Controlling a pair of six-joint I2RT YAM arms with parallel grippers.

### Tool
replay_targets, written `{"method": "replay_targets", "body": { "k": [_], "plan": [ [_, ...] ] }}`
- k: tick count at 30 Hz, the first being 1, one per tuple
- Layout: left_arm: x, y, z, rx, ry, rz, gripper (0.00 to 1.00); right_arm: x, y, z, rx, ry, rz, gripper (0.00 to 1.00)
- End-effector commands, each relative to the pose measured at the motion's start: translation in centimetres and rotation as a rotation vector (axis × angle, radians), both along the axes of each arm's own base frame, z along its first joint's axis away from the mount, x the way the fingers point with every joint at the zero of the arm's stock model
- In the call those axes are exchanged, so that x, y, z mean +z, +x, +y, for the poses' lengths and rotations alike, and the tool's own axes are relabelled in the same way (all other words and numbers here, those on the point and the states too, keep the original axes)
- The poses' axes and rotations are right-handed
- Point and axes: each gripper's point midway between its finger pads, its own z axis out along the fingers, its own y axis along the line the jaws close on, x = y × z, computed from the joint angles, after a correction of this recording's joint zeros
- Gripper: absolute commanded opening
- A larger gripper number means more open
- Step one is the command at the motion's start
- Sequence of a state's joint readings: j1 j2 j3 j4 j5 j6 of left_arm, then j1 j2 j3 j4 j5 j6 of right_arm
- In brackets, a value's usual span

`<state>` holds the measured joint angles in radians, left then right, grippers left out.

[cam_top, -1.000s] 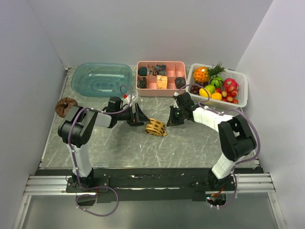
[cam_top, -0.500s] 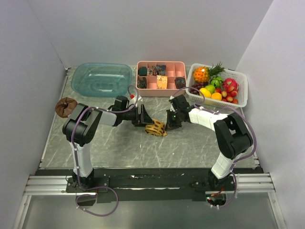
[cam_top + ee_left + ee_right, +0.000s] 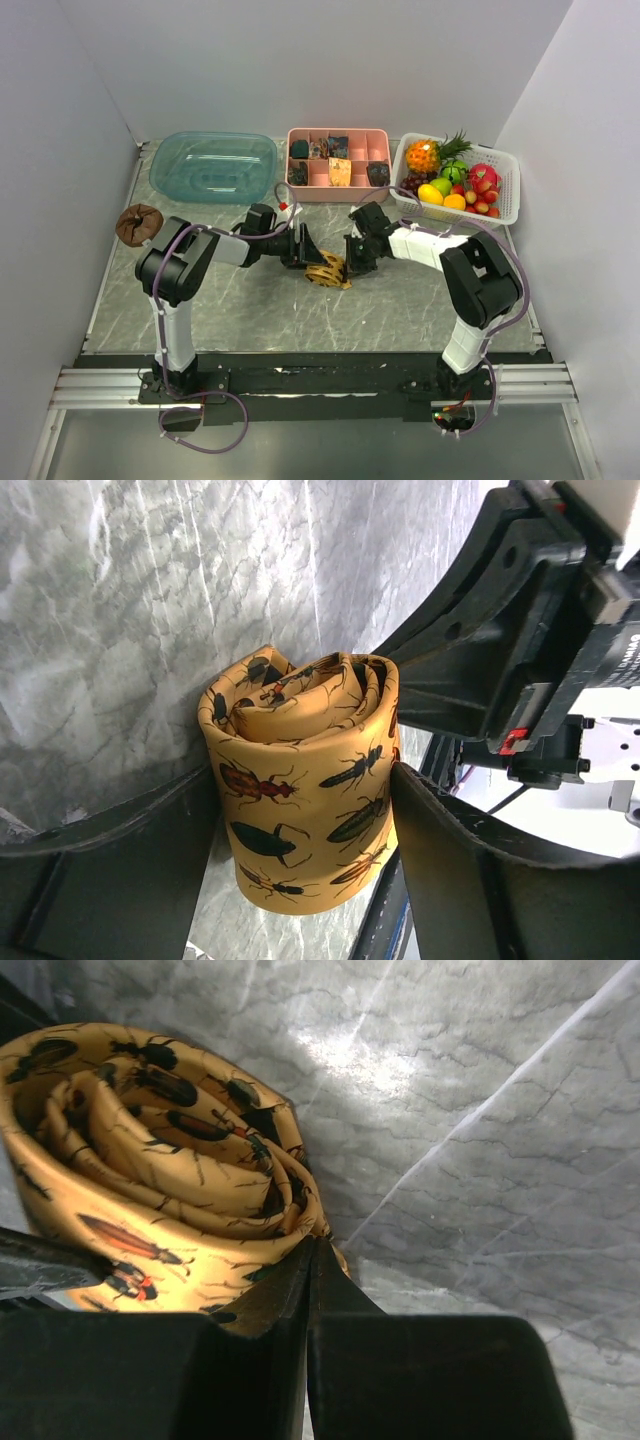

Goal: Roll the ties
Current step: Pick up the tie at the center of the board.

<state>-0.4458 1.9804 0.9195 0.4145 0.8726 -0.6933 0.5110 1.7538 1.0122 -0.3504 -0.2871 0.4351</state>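
Tie, yellow with printed beetles, lies rolled into a coil at the middle of the top view, on the table. The left gripper reaches in from the left and straddles the coil, one finger pressed against each side of it. The right gripper comes from the right with its jaws closed together, the tips touching the coil's outer edge at lower centre of its wrist view. Whether cloth is pinched there, I cannot tell.
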Motion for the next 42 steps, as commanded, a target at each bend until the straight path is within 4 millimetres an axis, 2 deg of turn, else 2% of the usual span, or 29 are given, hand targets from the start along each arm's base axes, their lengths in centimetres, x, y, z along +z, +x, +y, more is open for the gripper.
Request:
{"method": "replay_targets", "body": {
  "k": [1, 4, 8, 18, 22, 29, 31, 34, 35, 37, 38, 40, 41, 42],
  "plan": [
    [-5.0, -2.4, 1.3, 0.025, 0.148, 0.146, 0.74, 0.2, 0.7, 0.9, -0.003, 0.003, -0.015, 0.03],
    [-5.0, -2.5, 1.3, 0.028, 0.149, 0.152, 0.72, -0.1, 0.5, 1.1, -0.001, 0.002, -0.01, 0.03],
    [-5.1, -2.7, 1.0, 0.023, 0.138, 0.169, 0.64, -0.7, 0.4, 1.3, 0.0, -0.003, -0.003, 0.03],
    [-4.5, -3.9, -0.8, -0.005, 0.066, 0.208, 0.53, -1.5, -0.1, 2.4, 0.017, -0.008, 0.013, 0.03],
    [-4.1, -4.0, -1.2, -0.001, 0.041, 0.215, 0.38, -1.7, -0.3, 2.9, 0.024, -0.01, 0.015, 0.03],
    [-3.5, -3.5, -1.2, 0.029, 0.034, 0.183, 0.01, -1.2, -0.3, 3.1, 0.03, -0.006, -0.004, 0.03],
    [-2.9, -3.2, -1.2, 0.035, 0.032, 0.153, 0.01, -0.8, -0.2, 2.8, 0.027, -0.016, -0.024, 0.03],
    [-2.5, -2.7, -1.0, 0.041, 0.045, 0.11, 0.01, 1.0, 0.4, 1.8, 0.02, -0.019, -0.086, 0.04],
    [-2.3, -2.3, -1.0, 0.045, 0.053, 0.089, 0.01, 2.4, 0.5, 1.5, 0.019, 0.0, -0.123, 0.06],
    [-2.3, -2.2, -0.8, 0.032, 0.082, 0.052, 0.01, 3.7, 1.0, 0.5, 0.009, 0.011, -0.171, 0.1],
    [-2.1, -1.9, -0.8, 0.029, 0.087, 0.031, 0.01, 5.1, 1.2, -0.2, 0.0, 0.026, -0.212, 0.25],
    [-2.3, -1.6, -0.5, 0.022, 0.121, -0.008, 0.01, 6.5, 1.9, -1.3, -0.008, 0.034, -0.267, 0.4],
    [-2.3, -1.4, -0.4, 0.022, 0.132, -0.027, 0.01, 7.9, 2.0, -1.8, -0.001, 0.044, -0.318, 0.54],
    [-2.1, -1.2, -0.3, 0.014, 0.138, -0.06, 0.01, 8.6, 2.2, -2.0, 0.004, 0.053, -0.34, 0.6]
  ]
}}
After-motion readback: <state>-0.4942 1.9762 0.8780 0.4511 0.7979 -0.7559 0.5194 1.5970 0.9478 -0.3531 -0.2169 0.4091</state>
